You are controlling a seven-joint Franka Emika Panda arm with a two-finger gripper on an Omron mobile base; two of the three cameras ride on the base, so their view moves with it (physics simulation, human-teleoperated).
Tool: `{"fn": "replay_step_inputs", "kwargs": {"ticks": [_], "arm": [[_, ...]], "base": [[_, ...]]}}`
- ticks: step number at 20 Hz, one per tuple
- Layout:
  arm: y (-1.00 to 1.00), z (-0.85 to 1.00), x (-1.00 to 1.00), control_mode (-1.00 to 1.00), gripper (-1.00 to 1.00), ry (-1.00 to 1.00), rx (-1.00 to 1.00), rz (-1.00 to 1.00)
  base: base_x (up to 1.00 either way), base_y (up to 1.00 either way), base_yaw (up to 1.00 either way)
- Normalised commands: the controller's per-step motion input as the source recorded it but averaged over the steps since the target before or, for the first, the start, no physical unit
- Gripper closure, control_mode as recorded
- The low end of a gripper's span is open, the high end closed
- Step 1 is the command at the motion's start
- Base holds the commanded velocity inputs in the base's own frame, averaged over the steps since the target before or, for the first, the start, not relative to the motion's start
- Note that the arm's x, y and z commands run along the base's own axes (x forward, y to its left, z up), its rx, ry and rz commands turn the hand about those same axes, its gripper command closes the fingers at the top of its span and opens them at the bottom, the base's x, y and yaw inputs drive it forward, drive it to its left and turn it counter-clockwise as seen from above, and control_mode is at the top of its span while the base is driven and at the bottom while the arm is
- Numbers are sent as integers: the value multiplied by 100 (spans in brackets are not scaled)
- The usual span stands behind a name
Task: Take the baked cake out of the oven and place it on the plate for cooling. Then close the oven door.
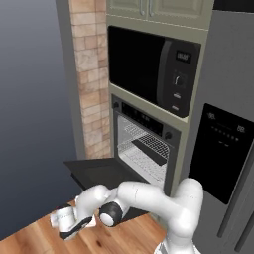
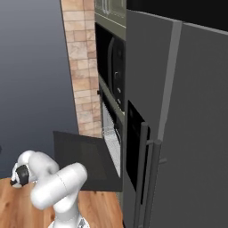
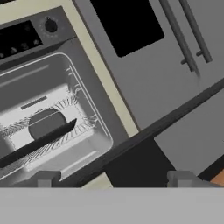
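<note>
Kitchen wall unit, wood floor below: gripper [image 3: 113, 178] low before the unit, jaws spread wide and grasping nothing, its view tilted onto the oven door [image 1: 101, 173] standing partly raised. Beyond, the oven [image 1: 144, 149] stands open, a dark tray [image 1: 151, 147] on its wire rack; the baked cake cannot be made out. Step judged: pushing the oven door closed; next calls for pushing the door further up to shut it.

oven door [image 2: 84, 162]: partly raised | oven [image 2: 111, 138]: racks showing | fridge [image 2: 178, 133]: beside oven
</note>
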Motion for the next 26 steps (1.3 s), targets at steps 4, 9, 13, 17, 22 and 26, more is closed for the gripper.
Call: {"fn": "replay_step_inputs", "kwargs": {"ticks": [4,9,13,17,22,26], "arm": [[3,-100,54,-100,-100,1,-60,0],[-73,-27,100,-100,-100,-1,-38,0],[-100,18,100,-100,-100,0,-20,-1],[-100,62,100,-100,-100,0,-10,0],[-100,67,100,-100,-100,1,-9,0],[-100,71,100,-100,-100,5,-8,0]], "base": [[0,0,0],[0,0,0],[0,0,0],[0,0,0],[0,0,0],[0,0,0]]}}
